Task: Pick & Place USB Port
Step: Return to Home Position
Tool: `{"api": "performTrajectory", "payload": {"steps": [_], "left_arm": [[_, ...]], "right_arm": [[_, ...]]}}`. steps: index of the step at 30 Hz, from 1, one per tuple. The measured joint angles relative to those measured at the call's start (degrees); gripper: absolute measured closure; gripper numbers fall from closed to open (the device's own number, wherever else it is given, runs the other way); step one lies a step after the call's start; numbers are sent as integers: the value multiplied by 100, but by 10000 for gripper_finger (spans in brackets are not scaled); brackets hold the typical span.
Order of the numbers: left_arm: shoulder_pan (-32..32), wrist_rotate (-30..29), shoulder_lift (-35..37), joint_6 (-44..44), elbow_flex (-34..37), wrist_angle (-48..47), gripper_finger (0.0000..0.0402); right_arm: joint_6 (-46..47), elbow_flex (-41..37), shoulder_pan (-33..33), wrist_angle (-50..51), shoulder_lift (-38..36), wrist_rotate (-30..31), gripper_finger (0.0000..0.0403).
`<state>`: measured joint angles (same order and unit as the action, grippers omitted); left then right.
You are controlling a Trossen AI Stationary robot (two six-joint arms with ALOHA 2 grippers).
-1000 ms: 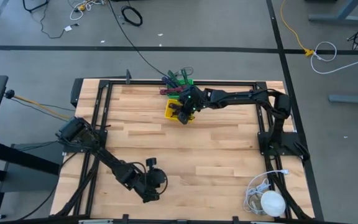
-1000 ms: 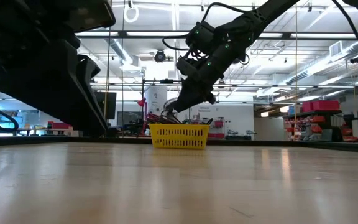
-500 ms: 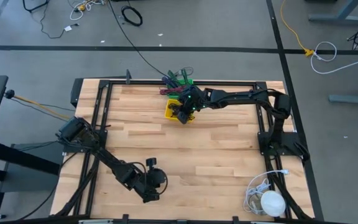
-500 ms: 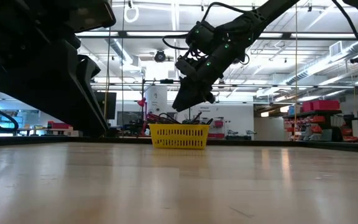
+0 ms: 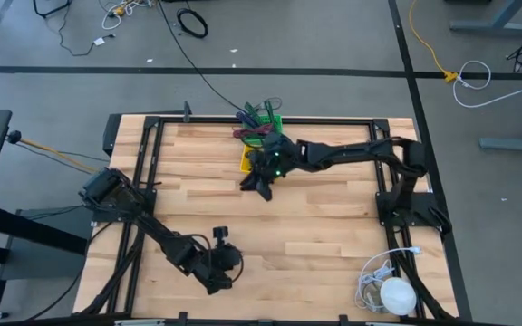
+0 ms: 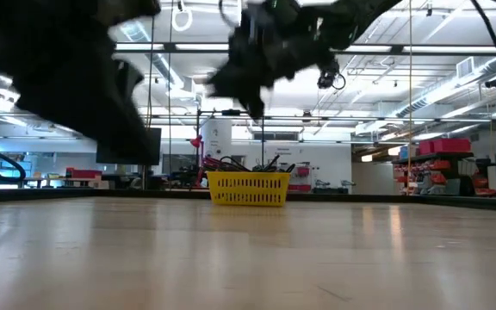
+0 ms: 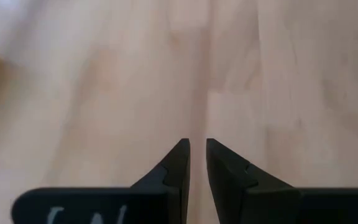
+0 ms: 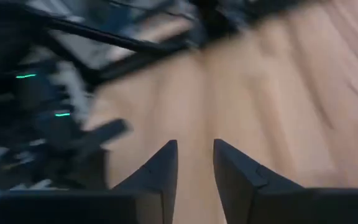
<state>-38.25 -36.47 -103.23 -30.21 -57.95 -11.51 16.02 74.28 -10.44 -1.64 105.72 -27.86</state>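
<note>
Cables are left in the yellow basket as the right hand, barely parted and empty, has been swung clear toward centre frame for homing, the near-shut left hand parked lower-left.

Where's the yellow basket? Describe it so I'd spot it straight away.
Look at the wooden table, middle of its far side from the low camera. Two small baskets stand there, close to the right gripper. The yellow basket is the nearer one; the green basket behind it sits at the table's edge.
</note>
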Motion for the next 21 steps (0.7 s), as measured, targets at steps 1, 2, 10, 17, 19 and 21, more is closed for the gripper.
{"api": "performTrajectory", "payload": {"steps": [1, 2, 10, 17, 19, 21], "left_arm": [[16, -102, 121, 112, -1, 6, 344], [19, -208, 253, 233, -2, -29, 344], [12, -1524, 1556, 1024, -12, -751, 344], [-60, -1996, 2953, 741, 938, -1107, 344], [-70, -2065, 3422, 515, 1386, -1078, 345], [-104, -2212, 3870, 443, 1816, -917, 345]], "right_arm": [[-1, 0, 106, -105, -118, -33, 302], [-55, 0, 216, -255, -236, -47, 306], [-994, -11, 1194, 112, -1583, 163, 338], [-1057, -1106, 2304, 363, -2790, 2001, 360], [-943, -1602, 2611, 138, -3169, 2655, 364], [-893, -2109, 2848, -24, -3539, 3250, 367]]}}
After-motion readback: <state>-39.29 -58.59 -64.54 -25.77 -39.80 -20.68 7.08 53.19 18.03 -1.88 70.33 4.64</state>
